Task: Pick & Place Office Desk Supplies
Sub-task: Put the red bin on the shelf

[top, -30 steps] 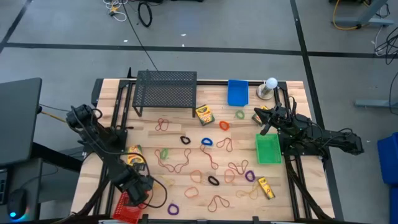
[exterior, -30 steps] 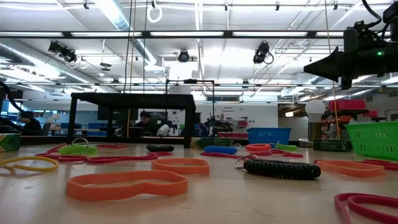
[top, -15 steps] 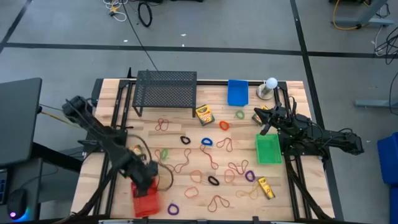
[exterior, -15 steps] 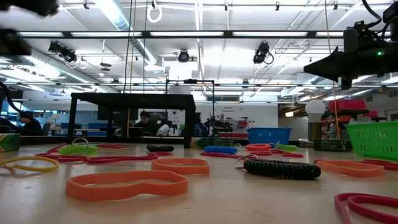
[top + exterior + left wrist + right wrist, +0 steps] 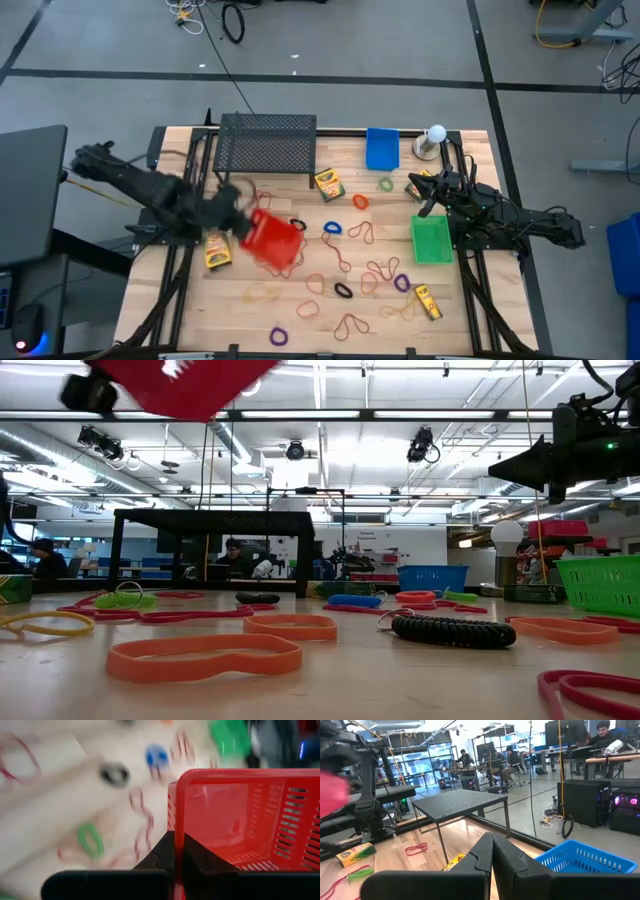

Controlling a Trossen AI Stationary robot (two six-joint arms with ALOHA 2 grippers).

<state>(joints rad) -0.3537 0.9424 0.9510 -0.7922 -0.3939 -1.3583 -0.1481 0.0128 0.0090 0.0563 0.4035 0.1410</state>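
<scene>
The left end effector [image 5: 175, 851] pinches the rim of a red perforated plastic basket [image 5: 271, 238] above the wooden counter [image 5: 470, 315]. The right end effector [image 5: 492, 851] is pressed together beside the green plastic basket [image 5: 432, 240].

A red slotted plastic basket [image 5: 270, 238] hangs over the table's nine o'clock side; a black mesh metal stand [image 5: 268, 145] blocks eleven o'clock; scattered thin rubber-band loops [image 5: 341, 262] crowd the centre.
</scene>
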